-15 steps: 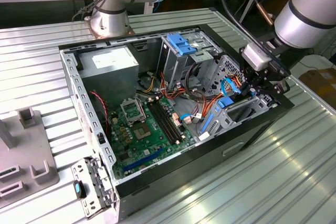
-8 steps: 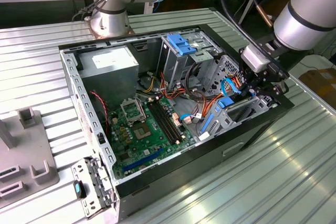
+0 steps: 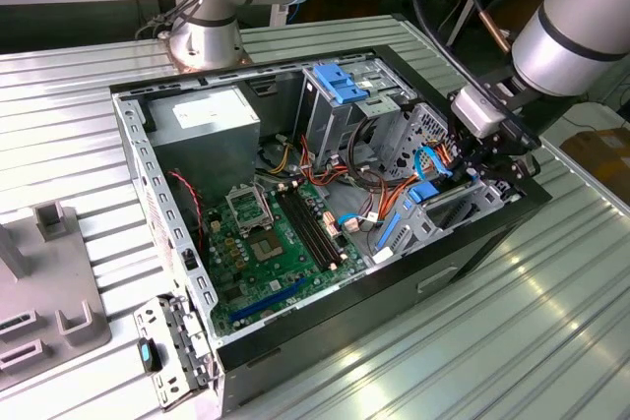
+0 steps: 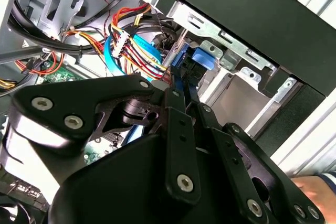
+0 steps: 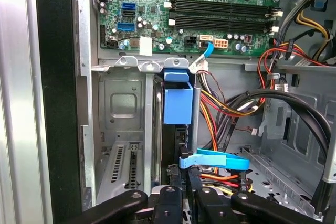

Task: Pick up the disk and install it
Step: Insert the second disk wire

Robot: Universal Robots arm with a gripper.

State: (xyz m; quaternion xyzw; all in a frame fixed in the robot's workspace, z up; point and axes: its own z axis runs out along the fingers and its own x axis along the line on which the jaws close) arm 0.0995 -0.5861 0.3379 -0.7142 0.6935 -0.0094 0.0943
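The install step is in hand: the gripper [image 5: 181, 192] is clamped on the disk [image 5: 177, 103], which stands on edge in the metal bay [image 5: 121, 108] at the case's front corner. It needs a straight, gentle push. The disk looks thin and dark with 2 bright blue rails.

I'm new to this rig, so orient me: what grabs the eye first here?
The open computer case on the ribbed metal table, its green motherboard exposed. At the exterior view's right, the arm's tool reaches into the case's drive bay. There the disk, edged in bright blue, stands on edge in the bay.
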